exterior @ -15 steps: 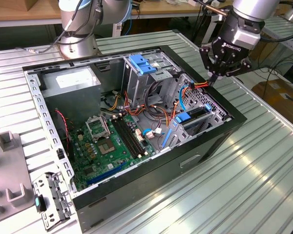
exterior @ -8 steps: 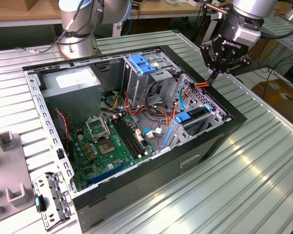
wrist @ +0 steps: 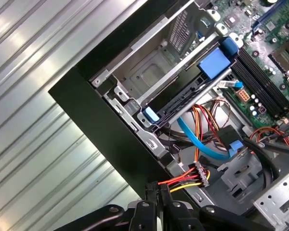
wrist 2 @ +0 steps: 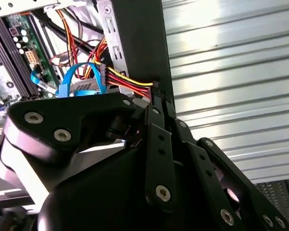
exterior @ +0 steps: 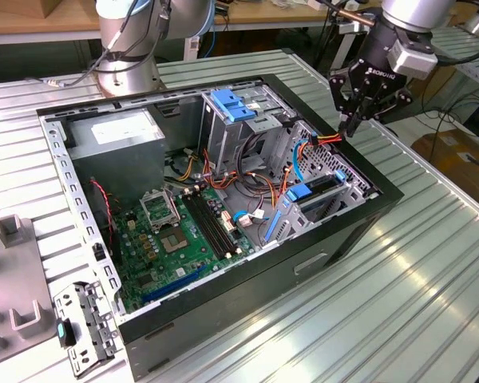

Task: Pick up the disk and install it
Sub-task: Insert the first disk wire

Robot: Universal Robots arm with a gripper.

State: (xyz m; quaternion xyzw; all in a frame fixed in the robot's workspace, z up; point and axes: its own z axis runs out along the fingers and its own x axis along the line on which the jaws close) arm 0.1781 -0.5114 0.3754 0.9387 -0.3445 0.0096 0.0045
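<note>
With gripper [exterior: 351, 128] clenched, apparently on the power plug [wrist 2: 155, 86] at the case [exterior: 347, 231] rim, best guided squarely toward the disk [wrist: 188, 98] seated in its bay beside that edge, wires slack.

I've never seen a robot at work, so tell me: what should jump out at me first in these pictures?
The open computer case on the ribbed metal table stands out first, its green motherboard laid bare. At the case's edge on the exterior view's right, the gripper has its jaws pinched on the end of a red, yellow and black wire bundle.
</note>
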